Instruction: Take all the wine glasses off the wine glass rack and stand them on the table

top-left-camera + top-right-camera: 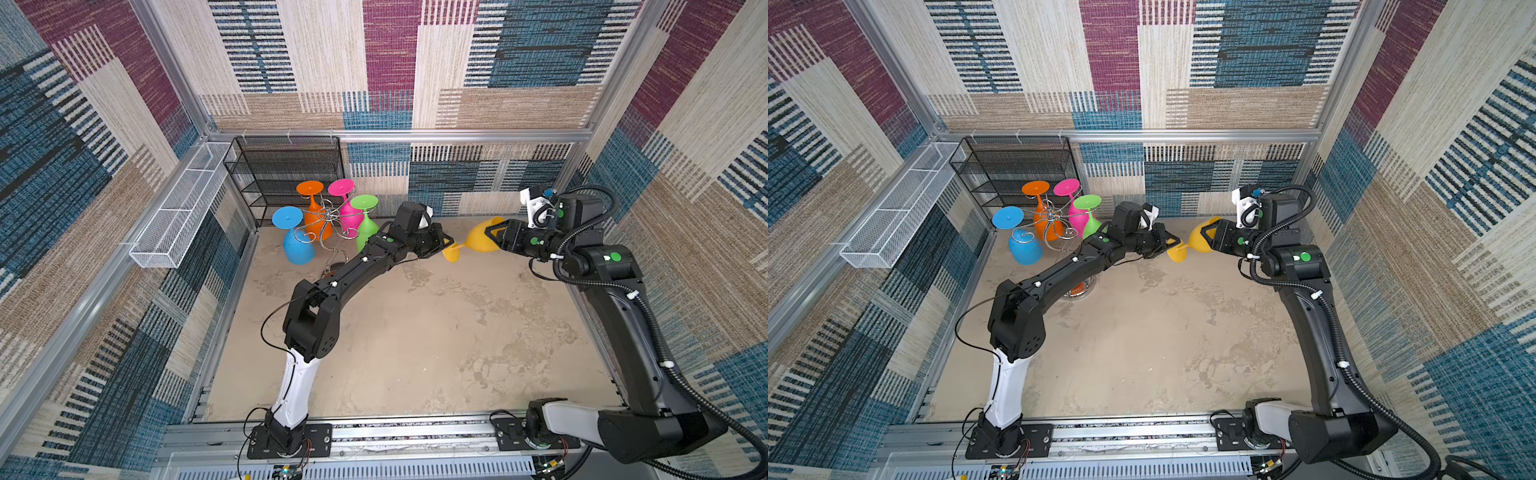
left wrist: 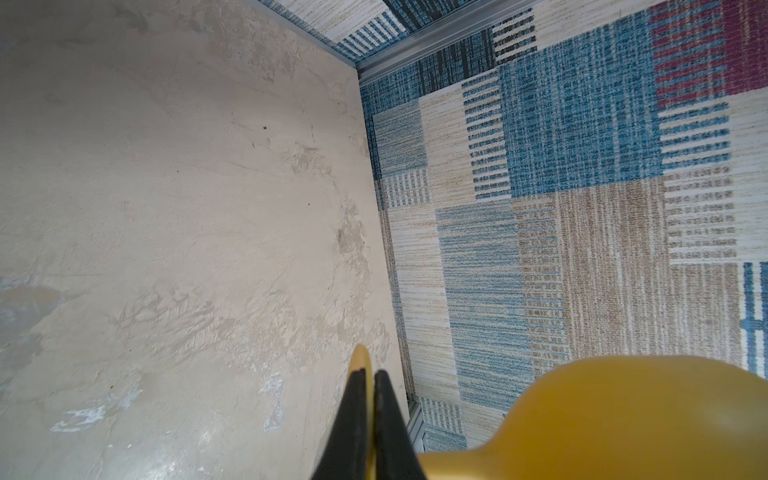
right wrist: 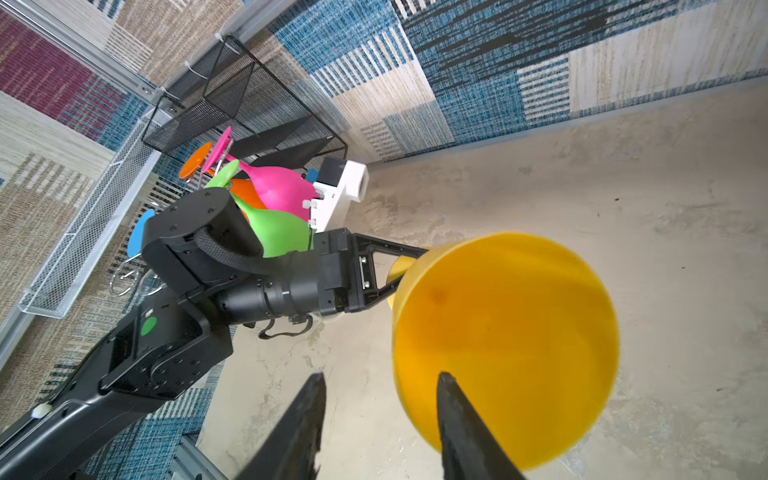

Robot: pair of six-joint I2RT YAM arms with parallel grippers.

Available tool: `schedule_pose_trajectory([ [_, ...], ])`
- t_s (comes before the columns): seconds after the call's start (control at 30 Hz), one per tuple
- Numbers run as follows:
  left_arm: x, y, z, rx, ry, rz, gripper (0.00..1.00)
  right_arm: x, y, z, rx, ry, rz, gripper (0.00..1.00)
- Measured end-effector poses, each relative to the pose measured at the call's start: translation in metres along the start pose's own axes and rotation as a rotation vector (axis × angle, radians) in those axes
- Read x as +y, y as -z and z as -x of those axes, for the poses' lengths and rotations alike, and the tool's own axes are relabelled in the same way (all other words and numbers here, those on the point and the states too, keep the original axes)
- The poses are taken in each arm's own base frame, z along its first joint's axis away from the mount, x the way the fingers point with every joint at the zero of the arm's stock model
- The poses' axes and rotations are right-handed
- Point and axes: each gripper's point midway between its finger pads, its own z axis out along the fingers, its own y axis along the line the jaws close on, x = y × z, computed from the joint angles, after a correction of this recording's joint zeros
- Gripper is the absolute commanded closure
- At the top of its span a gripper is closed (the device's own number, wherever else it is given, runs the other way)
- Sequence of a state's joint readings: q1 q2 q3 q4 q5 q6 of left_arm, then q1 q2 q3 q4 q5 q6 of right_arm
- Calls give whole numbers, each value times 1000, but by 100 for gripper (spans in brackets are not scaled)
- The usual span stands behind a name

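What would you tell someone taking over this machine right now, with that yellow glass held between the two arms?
Left gripper: jaws shut on the foot of the yellow wine glass, held sideways above the floor.
Right gripper: jaws open, straddling the bowl's rim, not pinching it.
Done: the yellow glass is off the wine glass rack.
On the rack, upside down: blue glass, orange glass, pink glass, green glass.
Left: probably finish the handover, then set the glass down.
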State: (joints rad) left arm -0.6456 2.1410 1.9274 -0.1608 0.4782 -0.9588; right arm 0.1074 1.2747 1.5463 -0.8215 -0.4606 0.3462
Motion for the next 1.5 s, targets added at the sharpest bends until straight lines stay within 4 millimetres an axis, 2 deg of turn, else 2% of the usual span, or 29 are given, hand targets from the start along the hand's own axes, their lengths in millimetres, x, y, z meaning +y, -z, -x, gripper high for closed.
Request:
schedule_pose_trajectory([
  [0.23, 3, -1, -2, 3, 10, 3, 100, 1, -14, -3, 14, 25, -14, 59],
  [0.47, 6, -1, -6, 19, 27, 1, 100, 3, -23, -2, -6, 57, 1, 68],
  [0.67, 7, 0, -9, 28, 43, -1, 100, 3, -29, -1, -19, 76, 2, 86],
  [0.77, 5, 1, -8, 24, 40, -12, 100, 4, -30, 2, -28, 84, 3, 100],
  [0.97, 3, 5, -5, 5, 36, -11, 100, 7, -32, 6, -31, 92, 6, 100],
  [1.07, -1, 10, -5, -2, 29, -21, 84, 9, -27, 11, -41, 103, -3, 100],
  [1.13, -4, 13, -6, -4, 24, -29, 67, 11, -25, 15, -44, 115, -11, 100],
  [1.23, -5, 16, -10, 5, 24, -32, 51, 10, -20, 33, -91, 141, -57, 100],
  [1.37, -8, 24, -15, 5, 18, -36, 41, 13, -9, 49, -133, 167, -92, 100],
  [1.5, -15, 34, -18, 0, -1, -42, 35, 7, -1, 65, -171, 188, -165, 100],
])
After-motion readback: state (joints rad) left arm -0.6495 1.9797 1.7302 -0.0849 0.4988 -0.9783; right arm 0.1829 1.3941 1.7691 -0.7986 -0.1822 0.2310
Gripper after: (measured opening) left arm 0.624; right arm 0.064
